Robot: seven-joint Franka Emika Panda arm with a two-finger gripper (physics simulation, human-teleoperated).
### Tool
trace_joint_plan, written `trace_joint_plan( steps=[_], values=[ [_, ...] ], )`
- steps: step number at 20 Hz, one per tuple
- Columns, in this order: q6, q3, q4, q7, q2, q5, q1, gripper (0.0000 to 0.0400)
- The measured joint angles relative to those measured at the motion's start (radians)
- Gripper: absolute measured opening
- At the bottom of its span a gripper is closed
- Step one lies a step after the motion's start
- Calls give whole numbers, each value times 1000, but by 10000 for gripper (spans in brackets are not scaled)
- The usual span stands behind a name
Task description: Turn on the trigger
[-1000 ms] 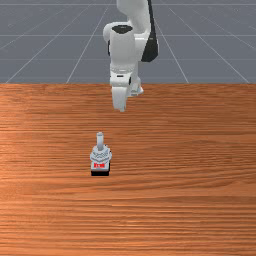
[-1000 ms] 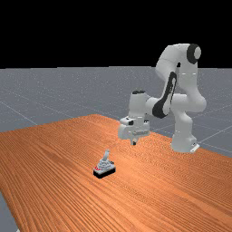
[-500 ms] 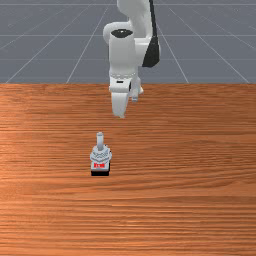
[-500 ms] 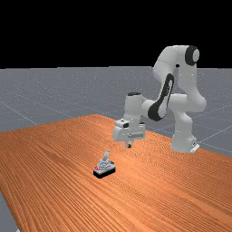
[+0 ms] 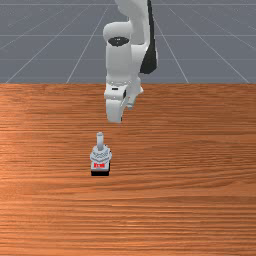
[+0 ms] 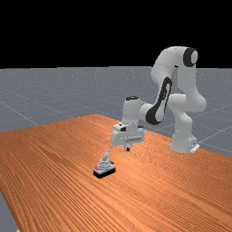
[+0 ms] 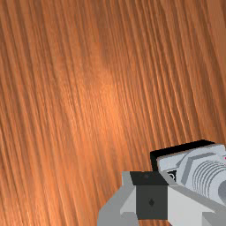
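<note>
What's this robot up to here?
A robot arm holds its gripper above the wooden table, near a small grey joystick on a black base. It isn't touching the joystick, whose stick points up. The job is to turn on the trigger, presumably on this joystick; the arm looks to be at the approach stage.

Arm (image 6: 186, 79): white, rounded segments
Elbow cap (image 6: 194, 56): pale disc, black surround
Forearm (image 6: 165, 93): long black side panel
Wrist cap (image 6: 132, 98): black
Hand (image 6: 120, 137): white, dark patches
Fingers (image 7: 187, 204): pale grey, angular
Fingertips (image 7: 143, 197): blackish, squared, diamond mark
</note>
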Motion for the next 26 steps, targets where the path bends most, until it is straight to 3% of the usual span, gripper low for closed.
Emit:
trace_joint_plan(
  steps=[5,6,8,9,10,11,14,15,26],
  values=[
    [-4,9,9,-167,5,31,-62,0],
    [-20,26,17,-208,7,96,-85,0],
    [-23,24,22,-234,11,106,-101,0],
    [-9,0,17,-177,11,52,-84,0],
    [-5,0,18,-177,15,56,-87,0],
    [15,-46,14,-91,25,-48,-43,0],
    [34,-21,15,-138,46,7,-62,0],
    [67,18,3,-205,45,79,-96,0],
    [-33,43,176,-261,143,83,-119,0]
  ],
)
